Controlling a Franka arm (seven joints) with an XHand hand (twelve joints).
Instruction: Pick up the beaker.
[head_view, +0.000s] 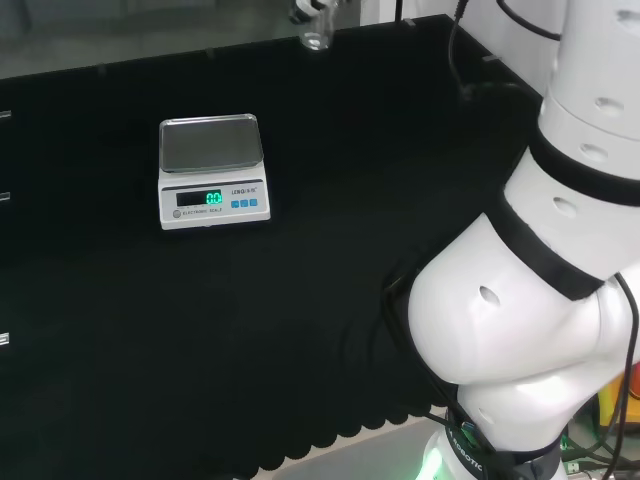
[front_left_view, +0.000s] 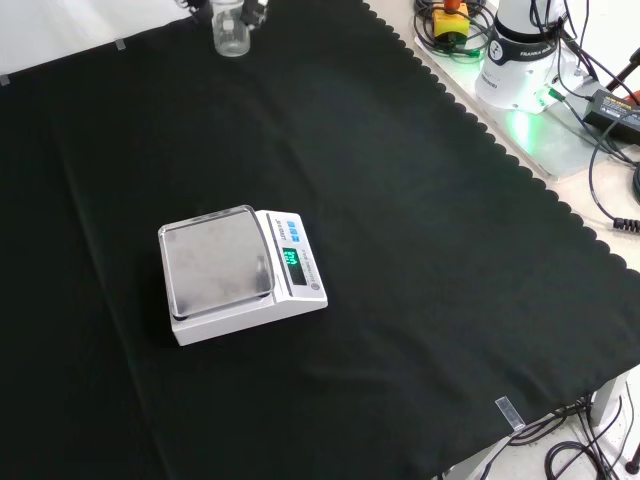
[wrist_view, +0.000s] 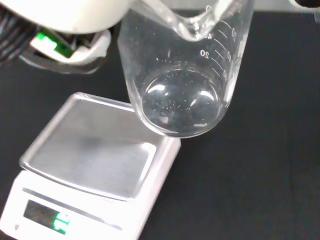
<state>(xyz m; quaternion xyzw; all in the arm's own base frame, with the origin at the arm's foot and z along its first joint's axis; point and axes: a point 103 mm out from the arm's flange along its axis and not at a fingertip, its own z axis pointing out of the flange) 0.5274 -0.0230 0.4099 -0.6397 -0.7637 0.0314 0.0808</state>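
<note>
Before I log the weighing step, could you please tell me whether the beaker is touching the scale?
Apart. In the front view the beaker is near the cloth's far edge, with bare black cloth between it and the scale.

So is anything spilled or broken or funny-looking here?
Nothing looks spilled or broken. The clear beaker looks whole and empty in the wrist view. The scale sits flat on the black cloth with its display lit and its pan bare. The cloth looks dry and clean.

In the front view the scale (front_left_view: 240, 275) sits mid-cloth (front_left_view: 420, 260). My beaker (front_left_view: 230, 30) is far behind it, at the top edge.
</note>
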